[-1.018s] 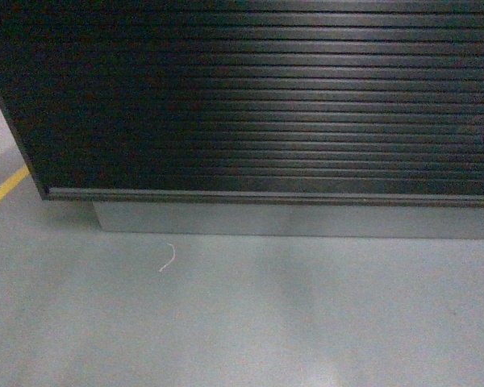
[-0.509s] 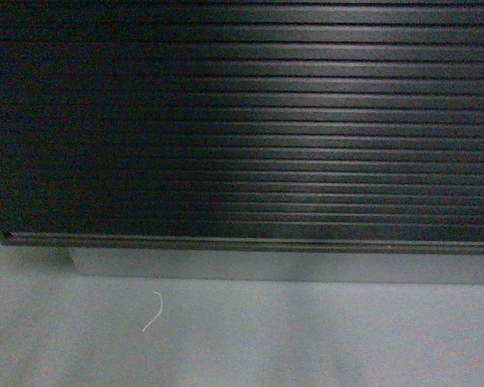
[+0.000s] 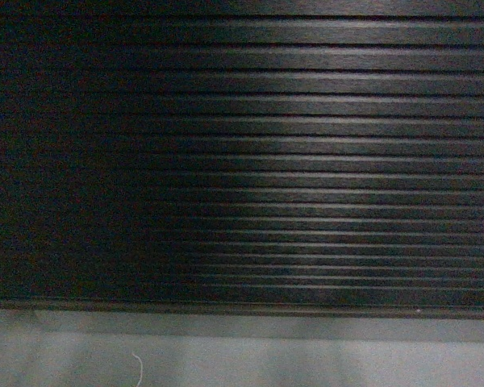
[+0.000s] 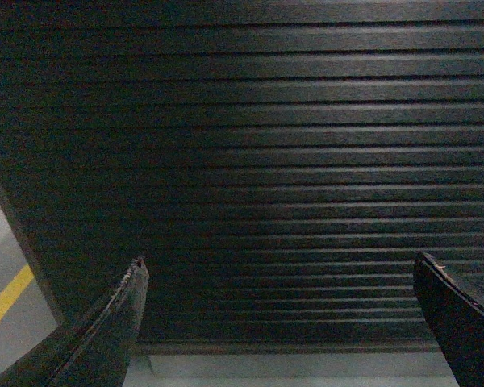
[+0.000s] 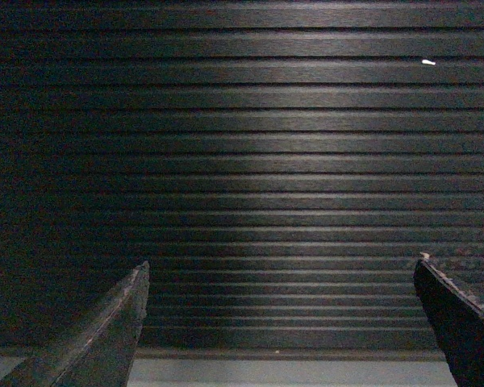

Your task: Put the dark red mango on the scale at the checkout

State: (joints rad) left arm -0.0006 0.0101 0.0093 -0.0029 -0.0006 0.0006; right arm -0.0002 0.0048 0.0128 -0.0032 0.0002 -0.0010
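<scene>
Head view is filled w/ the checkout (image 3: 306, 161), its black, horizontally ribbed front panel spanning the whole width. Light catches the ribs in the middle and right; left side falls off into shadow. Below the panel's bottom edge sits a grey plinth strip (image 3: 323, 326), then a slice of grey floor (image 3: 306, 367). Small white curl of string or wire (image 3: 138, 369) lies on that floor at bottom left.

Left wrist cam: left end effector (image 4: 278, 310) spread wide, dark fingers at either lower corner, nothing between them but the ribbed panel. The counter's left edge runs diagonally at far left, and past it there's grey floor w/ a yellow line (image 4: 4, 300).

Right wrist cam: right end effector (image 5: 278, 310) likewise wide apart and holding nothing, facing the same ribbed front. A tiny white fleck (image 5: 428, 62) shows on a rib at upper right.

Dark red mango: not visible in any view. Scale: not visible either. Only the counter's front face shows, its top out of shot.
</scene>
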